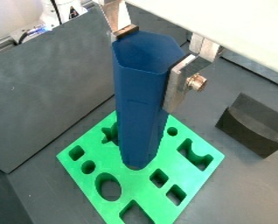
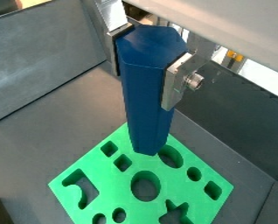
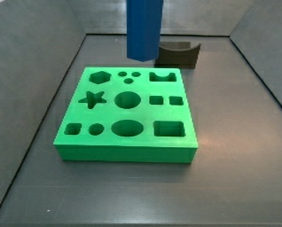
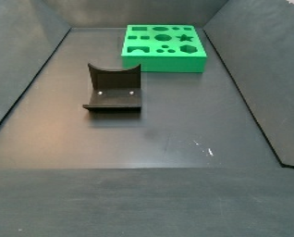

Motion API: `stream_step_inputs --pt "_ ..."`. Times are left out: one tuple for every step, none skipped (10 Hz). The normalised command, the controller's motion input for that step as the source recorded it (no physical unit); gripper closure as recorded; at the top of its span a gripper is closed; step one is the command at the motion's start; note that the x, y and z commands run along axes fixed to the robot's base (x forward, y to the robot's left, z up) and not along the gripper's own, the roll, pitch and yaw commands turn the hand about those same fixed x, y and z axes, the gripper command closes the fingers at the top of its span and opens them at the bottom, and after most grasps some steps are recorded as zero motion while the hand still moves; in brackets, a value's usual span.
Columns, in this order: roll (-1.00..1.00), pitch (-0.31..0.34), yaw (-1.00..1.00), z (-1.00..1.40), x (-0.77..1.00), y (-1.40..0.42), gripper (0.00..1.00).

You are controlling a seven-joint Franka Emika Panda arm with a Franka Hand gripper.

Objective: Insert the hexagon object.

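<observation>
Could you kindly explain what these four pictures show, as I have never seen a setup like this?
This is a robot arm with one two-finger end effector. Two pictures come from cameras on its wrist, looking down along what it holds; two come from cameras fixed beside the table. The end effector is shut on the hexagon object, a tall blue peg, held upright above the green board, which has holes of many shapes, such as a star and circles. In a side view only the peg's lower part shows, near the board's far edge. A dark grey block with a curved notch also lies on the dark floor, apart from the board. The peg is not yet inserted.
</observation>
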Motion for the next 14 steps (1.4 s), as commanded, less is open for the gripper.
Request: stream_step_inputs --pt "0.28 0.074 0.06 -0.52 -0.33 0.21 1.00" --pt "0.22 0.004 0.03 -0.66 -0.57 0.58 1.00" --pt "0.19 0.000 0.00 -0.69 -0.61 0.70 1.00" --pt "0.18 0.000 0.00 -0.68 -0.61 0.71 1.00" --pt "0.12 0.020 0.00 -0.49 -0.61 0.76 1.00" --pt "0.16 0.000 0.00 -0.27 -0.55 0.39 1.00" --pt "0.18 0.083 0.00 -0.15 -0.24 0.17 1.00" --pt "0.12 0.000 0.00 -0.29 -0.44 0.21 1.00" --pt "0.02 0.000 -0.05 -0.31 -0.27 0.21 1.00" --pt "0.06 0.003 0.00 -0.27 -0.12 0.24 1.00" --pt "0.00 0.013 -0.03 -0.26 -0.01 0.24 1.00" --pt "-0.05 0.000 -0.07 -0.29 0.00 0.21 1.00" --pt "-0.05 0.000 -0.07 -0.33 0.00 0.15 1.00" --pt "-0.07 -0.059 -0.10 -0.36 0.00 0.00 1.00"
